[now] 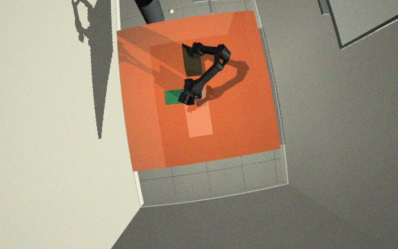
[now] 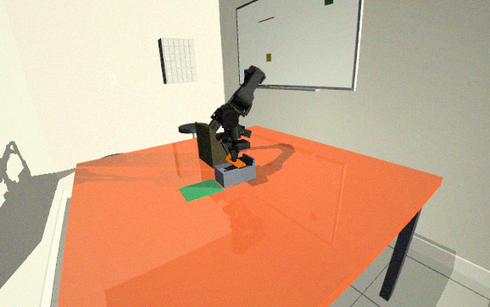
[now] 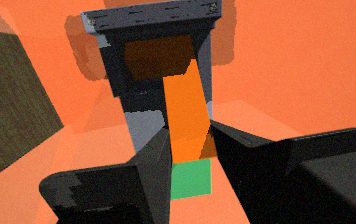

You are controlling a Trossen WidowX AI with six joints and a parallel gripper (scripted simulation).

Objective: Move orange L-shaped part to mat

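In the wrist view, closest to the camera, the gripper (image 3: 189,145) has its two dark fingers pinched on the near, raised end of the orange part (image 3: 186,115). The part slopes away from the fingers, its far end down inside the pocket of the grey tray (image 3: 150,22), so it is tilted and partly out, not lying flat. The part's far end shows dark brown in the shadow. Just below the pinched end, a patch of the green mat (image 3: 191,177) shows between the fingers. From the exterior view, the tray (image 2: 236,174) is a small grey block on the orange table (image 2: 297,203), with the part (image 2: 234,161) sticking up at an angle from its top and the gripper (image 2: 233,153) reaching down onto it. The mat (image 2: 201,189) lies flat on the table, touching or just beside the tray's near corner. A dark olive box (image 2: 208,146) stands just behind the tray, by the arm's base. Farther back, a whiteboard (image 2: 298,42) hangs on the grey wall and a white gridded panel (image 2: 178,60) on the cream wall. The floor is pale grey tile.
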